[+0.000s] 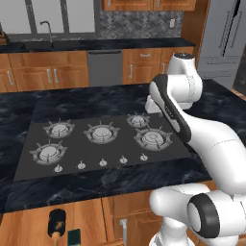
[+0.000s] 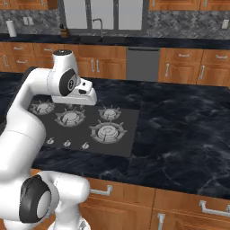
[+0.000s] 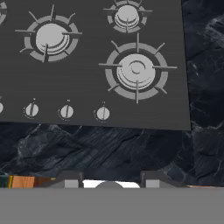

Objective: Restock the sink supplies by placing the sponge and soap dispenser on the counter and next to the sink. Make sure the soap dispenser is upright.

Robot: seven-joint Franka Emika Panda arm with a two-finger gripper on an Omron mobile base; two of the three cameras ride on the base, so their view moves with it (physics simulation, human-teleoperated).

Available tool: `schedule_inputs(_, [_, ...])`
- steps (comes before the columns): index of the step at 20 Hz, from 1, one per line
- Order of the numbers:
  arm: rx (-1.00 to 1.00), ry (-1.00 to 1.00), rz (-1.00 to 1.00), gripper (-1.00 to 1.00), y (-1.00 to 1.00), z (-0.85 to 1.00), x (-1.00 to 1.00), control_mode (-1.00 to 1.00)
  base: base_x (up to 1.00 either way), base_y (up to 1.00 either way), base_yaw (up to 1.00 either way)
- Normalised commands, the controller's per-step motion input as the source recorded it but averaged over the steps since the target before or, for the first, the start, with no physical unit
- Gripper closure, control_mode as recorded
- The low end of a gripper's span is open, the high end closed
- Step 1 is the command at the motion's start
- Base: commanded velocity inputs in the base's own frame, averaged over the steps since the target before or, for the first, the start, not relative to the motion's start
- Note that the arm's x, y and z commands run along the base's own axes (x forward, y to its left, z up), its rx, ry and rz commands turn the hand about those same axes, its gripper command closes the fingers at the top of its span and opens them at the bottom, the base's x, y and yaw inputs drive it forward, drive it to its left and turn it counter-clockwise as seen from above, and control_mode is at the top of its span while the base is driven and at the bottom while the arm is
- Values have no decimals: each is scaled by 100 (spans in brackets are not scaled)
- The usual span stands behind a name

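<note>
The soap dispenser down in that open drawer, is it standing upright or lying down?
Lying down. In the left base view the soap dispenser lies lengthwise with its gold pump toward the camera, beside the sponge.

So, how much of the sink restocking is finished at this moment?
Nothing looks done yet. The soap dispenser and the sponge sit low in front of the island, far from the sink on the back counter. The gripper hangs over the stove, holding nothing. Both items remain to be moved.

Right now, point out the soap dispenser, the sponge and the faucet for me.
soap dispenser (image 1: 56, 221), left base view, on its dark body.
sponge (image 1: 74, 236), left base view, on its green top.
faucet (image 2: 99, 23), right base view, on its curved neck.
</note>
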Motion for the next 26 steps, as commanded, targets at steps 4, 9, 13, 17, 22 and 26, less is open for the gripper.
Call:
schedule_inputs(4, [0,0,0,-100,0,0,0,100,0,0,0])
schedule_inputs(9, [0,0,0,-100,0,0,0,100,-10,-22,26])
schedule_inputs(13, [0,0,0,-100,0,0,0,100,-34,-44,34])
schedule_inputs(17, [0,0,0,-100,0,0,0,100,-37,-31,35])
schedule_inputs(22, [0,0,0,-100,0,0,0,100,-6,0,40])
schedule_inputs(26, [0,0,0,-100,0,0,0,100,1,0,36])
